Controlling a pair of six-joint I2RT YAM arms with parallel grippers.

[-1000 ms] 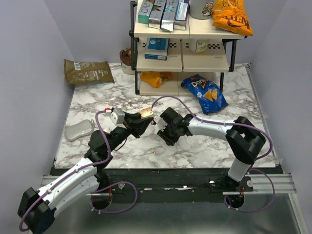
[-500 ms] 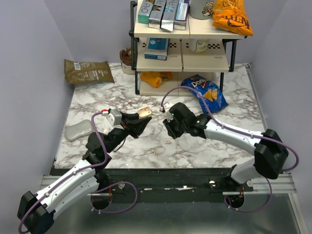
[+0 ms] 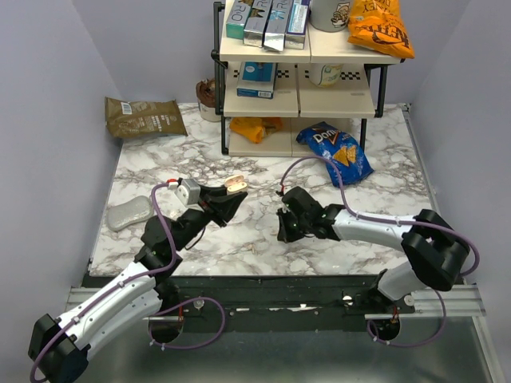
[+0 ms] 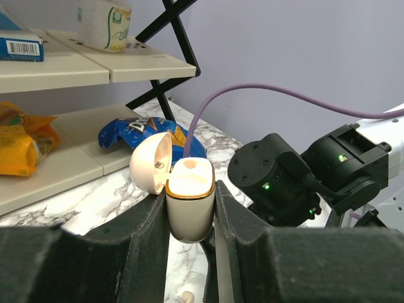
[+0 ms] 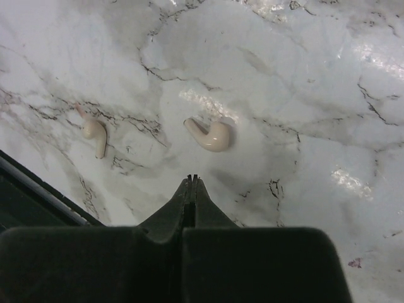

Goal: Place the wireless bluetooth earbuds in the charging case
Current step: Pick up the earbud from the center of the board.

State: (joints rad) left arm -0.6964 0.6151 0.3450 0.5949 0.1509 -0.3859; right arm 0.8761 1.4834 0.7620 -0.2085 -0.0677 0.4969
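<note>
Left tool (image 4: 190,189) was clamped on the charging case (image 4: 189,211), one finger on each flank, holding it upright above the counter (image 3: 383,199); the hinged lid (image 4: 151,163) hung open to the left in the wrist view, and a gold rim ringed the case's open top; whether anything already sat in its wells could not be told from that low angle.

Over to the right arm: the right tool (image 5: 190,183) pointed down at the marble with its fingers pressed together, nothing between them; just past the tips lay a cream earbud (image 5: 211,136), on its side on the counter, near the tool but apart from it; a second earbud (image 5: 96,134) lay further left in that wrist view, close to the counter's dark near edge, well apart from the first.

From overhead the two tools stood apart, the left tool (image 3: 231,191) raised with the case at its tip, the right tool (image 3: 283,235) lower and nearer the front edge; behind them a blue chip bag (image 3: 339,152) lay by the foot of the shelf rack (image 3: 299,96); a brown pouch (image 3: 144,117) sat at the back left, and a grey object (image 3: 130,213) lay near the left edge.
</note>
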